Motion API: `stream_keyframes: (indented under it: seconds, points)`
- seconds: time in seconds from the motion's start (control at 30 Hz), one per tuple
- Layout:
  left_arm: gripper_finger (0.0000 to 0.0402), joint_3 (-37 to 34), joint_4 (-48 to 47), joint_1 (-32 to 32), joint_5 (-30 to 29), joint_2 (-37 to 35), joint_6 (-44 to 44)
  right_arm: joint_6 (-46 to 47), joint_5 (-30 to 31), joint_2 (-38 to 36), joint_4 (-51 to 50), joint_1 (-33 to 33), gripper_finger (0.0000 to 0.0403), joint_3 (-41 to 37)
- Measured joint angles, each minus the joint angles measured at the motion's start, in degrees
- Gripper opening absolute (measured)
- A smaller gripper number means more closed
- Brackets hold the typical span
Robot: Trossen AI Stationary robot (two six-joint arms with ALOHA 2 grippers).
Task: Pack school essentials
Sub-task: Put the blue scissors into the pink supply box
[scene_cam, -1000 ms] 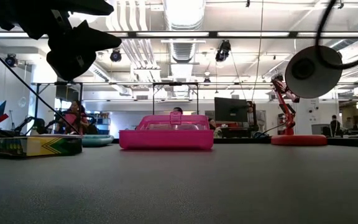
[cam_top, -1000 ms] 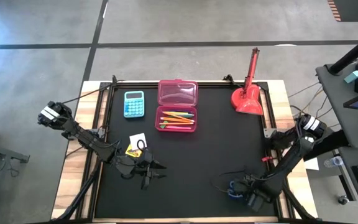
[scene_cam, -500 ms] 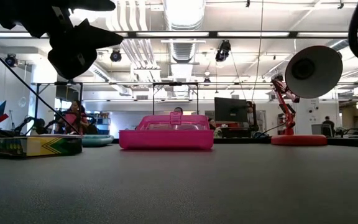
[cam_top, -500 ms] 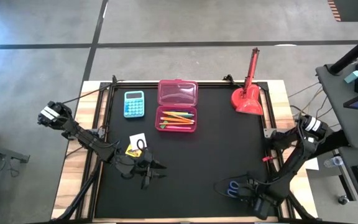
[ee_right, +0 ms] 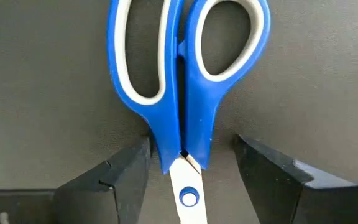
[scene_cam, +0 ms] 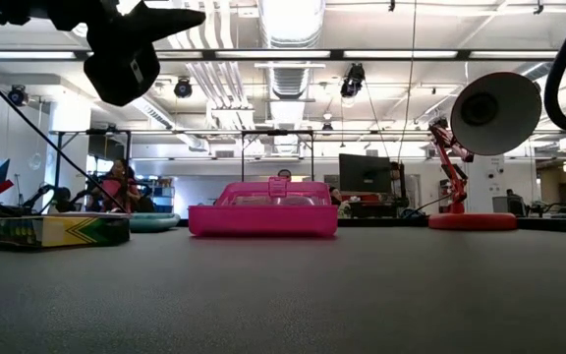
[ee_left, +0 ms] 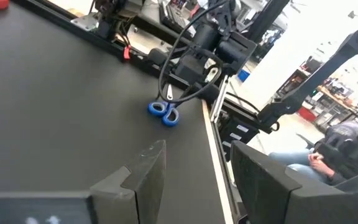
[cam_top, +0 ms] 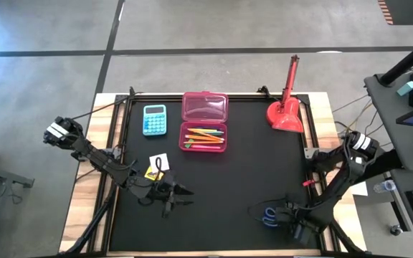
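Two arms worked over the black worktop (cam_top: 228,186), and the step in hand was picking up the scissors (cam_top: 269,215), which lay flat at the lower right of the high view, close to the front edge. The right gripper (ee_right: 190,163) sat low over them. In its wrist view the jaws stood open, one finger (ee_right: 114,177) on each side of the neck where the blue handles meet the blade, not yet pinching it. The pink case (cam_top: 204,135) sat open at upper centre of the high view with pencils and pens (cam_top: 205,135) already lying in its tray. It was well apart from the scissors.

The left gripper (cam_top: 176,192) hovered at lower left of centre, just beside the small white-and-yellow pack (cam_top: 157,167), which rested on the worktop. Its jaws were apart and held nothing, as the left wrist view showed. A light-blue calculator (cam_top: 154,119) lay left of the case and a red lamp (cam_top: 286,107) stood at upper right.

By my reading, the next move called for the right jaws to close squarely on the scissors' neck, then lift and carry them up the frame to the case. The grip looked narrow, so the scissors might pivot or slip if pinched off centre.
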Motion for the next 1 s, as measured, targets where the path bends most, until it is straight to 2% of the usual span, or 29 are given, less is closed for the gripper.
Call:
stream_keyframes:
  seconds: [0.23,0.57,0.73,0.83,1.0]
  points:
    - [0.0164,0.0,0.0,0.0,0.0,0.0,0.0,1.8,0.4,0.0,4.0,0.0,0.0202,-3.4]
    - [0.0164,0.0,0.0,0.0,0.0,0.0,0.0,2.2,0.5,0.1,4.6,-0.2,0.0095,-3.9]
    - [0.0164,0.0,0.0,0.0,0.0,0.0,0.0,2.3,-0.1,-0.4,4.7,-1.3,0.0092,-2.8]
    - [0.0164,0.0,-0.1,0.0,0.0,0.0,0.0,-1.8,0.2,-1.5,5.2,-2.9,0.0093,-1.2]
    - [0.0164,0.0,-0.5,0.0,0.0,0.0,0.0,-11.8,5.9,-3.9,5.9,-8.5,0.0094,1.5]
